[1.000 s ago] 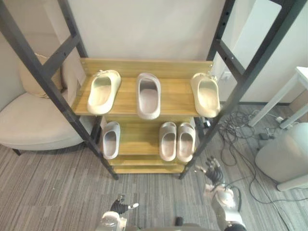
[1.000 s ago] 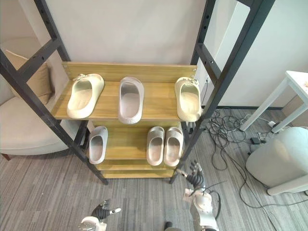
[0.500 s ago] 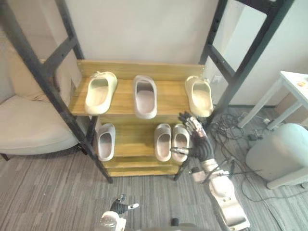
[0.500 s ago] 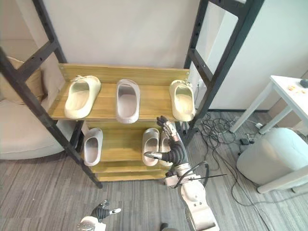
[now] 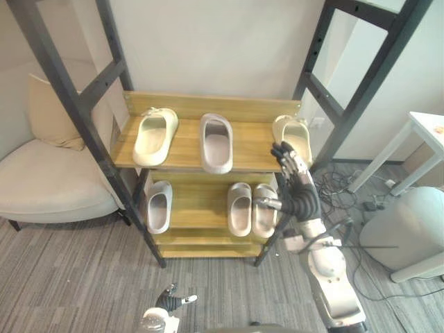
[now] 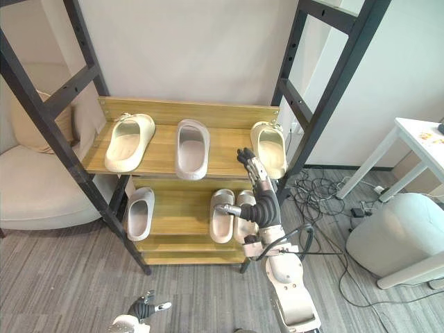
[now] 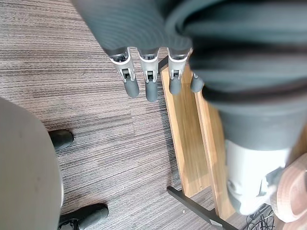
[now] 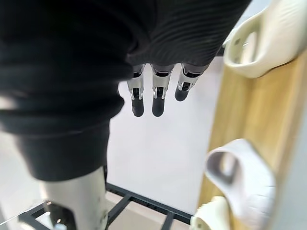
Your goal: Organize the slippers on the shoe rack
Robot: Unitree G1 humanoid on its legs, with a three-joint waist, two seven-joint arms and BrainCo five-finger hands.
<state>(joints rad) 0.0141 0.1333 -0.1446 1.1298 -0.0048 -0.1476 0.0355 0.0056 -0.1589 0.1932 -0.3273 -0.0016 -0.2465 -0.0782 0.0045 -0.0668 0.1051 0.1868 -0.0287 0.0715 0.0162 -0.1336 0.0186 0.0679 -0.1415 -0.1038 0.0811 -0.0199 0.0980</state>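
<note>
The shoe rack (image 5: 182, 153) has three wooden shelves. On the top one lie a cream slipper (image 5: 154, 137) at the left, a grey slipper (image 5: 216, 142) in the middle and a second cream slipper (image 5: 296, 133) at the right. The middle shelf holds a grey slipper (image 5: 159, 206) at the left and a beige pair (image 5: 252, 209) side by side. My right hand (image 5: 298, 189) is raised before the top shelf's right end, open, fingers (image 8: 153, 93) straight, just short of the right cream slipper (image 8: 268, 33). My left hand (image 5: 168, 301) hangs low near the floor, open, with straight fingers (image 7: 148, 79).
A pale armchair (image 5: 41, 180) with a cushion stands left of the rack. To the right are a white table (image 5: 424, 132), a grey round pouf (image 5: 413, 222) and loose cables (image 5: 347, 182) on the striped carpet. Dark slanted rack posts (image 5: 69, 104) frame both sides.
My right hand has risen from near the floor to the right end of the top shelf. The whole picture has shifted a little. The left hand stays low.
</note>
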